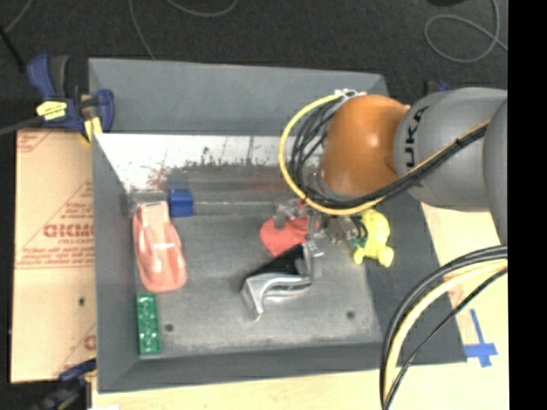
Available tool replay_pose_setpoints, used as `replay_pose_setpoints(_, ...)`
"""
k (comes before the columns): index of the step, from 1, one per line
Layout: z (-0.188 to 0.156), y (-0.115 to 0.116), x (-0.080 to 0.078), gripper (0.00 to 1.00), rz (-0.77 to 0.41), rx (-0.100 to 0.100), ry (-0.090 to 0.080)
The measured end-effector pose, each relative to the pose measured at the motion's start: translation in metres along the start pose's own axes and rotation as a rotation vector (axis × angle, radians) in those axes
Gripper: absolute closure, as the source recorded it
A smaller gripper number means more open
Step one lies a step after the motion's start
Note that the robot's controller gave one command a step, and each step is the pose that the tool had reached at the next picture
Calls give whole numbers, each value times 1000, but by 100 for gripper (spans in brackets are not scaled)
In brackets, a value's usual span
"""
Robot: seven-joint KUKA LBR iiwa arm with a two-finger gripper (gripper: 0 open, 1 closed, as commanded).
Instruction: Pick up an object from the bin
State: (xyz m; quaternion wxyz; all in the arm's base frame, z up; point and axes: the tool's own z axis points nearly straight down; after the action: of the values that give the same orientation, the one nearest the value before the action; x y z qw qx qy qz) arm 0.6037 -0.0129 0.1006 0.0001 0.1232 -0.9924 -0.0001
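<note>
Hanging low near the middle of the bin [214, 254], the gripper [309, 248] sits over the two-o'clock end of a silver-and-black handle [272, 287], whose long axis runs off toward eight o'clock. A red piece [278, 236] lies just beside the gripper at nine and a yellow toy [374, 239] at three. The arm enters from two o'clock, with its orange cover [363, 148] above the gripper. Whether the gripper is open, or grips anything, I cannot tell.
</note>
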Motion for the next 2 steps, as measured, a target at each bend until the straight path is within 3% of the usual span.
replay_pose_setpoints(1, 15, -21, -1, 100, -269, 17, -40)
replay_pose_setpoints(2, 22, -20, 4, 0, -267, 12, -28)
